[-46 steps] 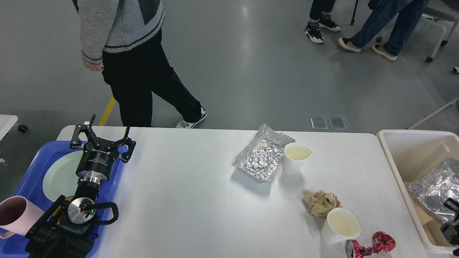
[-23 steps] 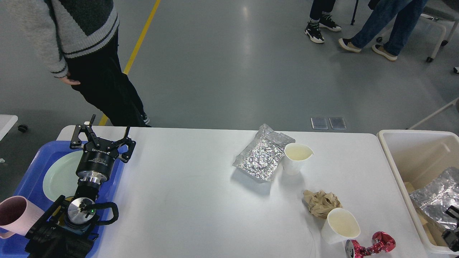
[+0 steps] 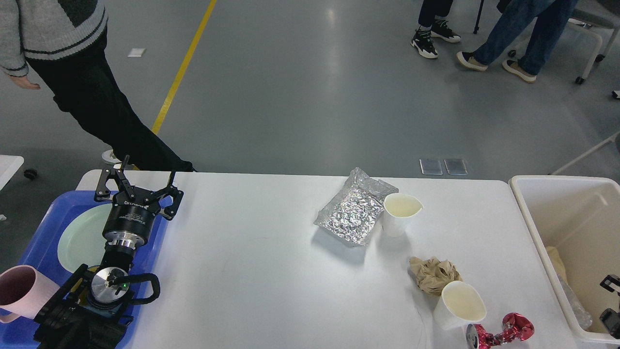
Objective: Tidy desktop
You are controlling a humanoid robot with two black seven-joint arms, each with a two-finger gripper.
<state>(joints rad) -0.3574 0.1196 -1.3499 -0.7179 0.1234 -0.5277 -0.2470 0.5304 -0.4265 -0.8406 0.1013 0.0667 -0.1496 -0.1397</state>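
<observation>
Head view: the wide white rectangular desktop [image 3: 252, 271] fills the middle, with the blue plastic tray [image 3: 34, 242] at its left end and the deep cream-white plastic bin [image 3: 557, 213] at its right.

Left gripper [image 3: 137, 186] hangs over the tray with fingers spread wide, holding nothing. A pale green plate [image 3: 80, 240] and a pink mug [image 3: 22, 291] sit in the tray. Right gripper [image 3: 611, 305] is only a dark sliver at the bin's near corner; can't tell its opening or whether it holds anything.

Trash on the desk: crinkled silver foil pouch [image 3: 352, 213] touching a white paper cup [image 3: 399, 213]; crumpled brown paper ball [image 3: 431, 274] against a second white paper cup [image 3: 459, 304]; crushed red can [image 3: 499, 332] at the near edge.

Likely next step: right arm picks another piece for the bin. Advice:
- Take the near cup or the can first, closest to the bin.
- Pinch the cup on its rim wall; it's light and tips easily.
- Approach from above so the paper ball isn't shoved.
- Release well inside the bin wall.
</observation>
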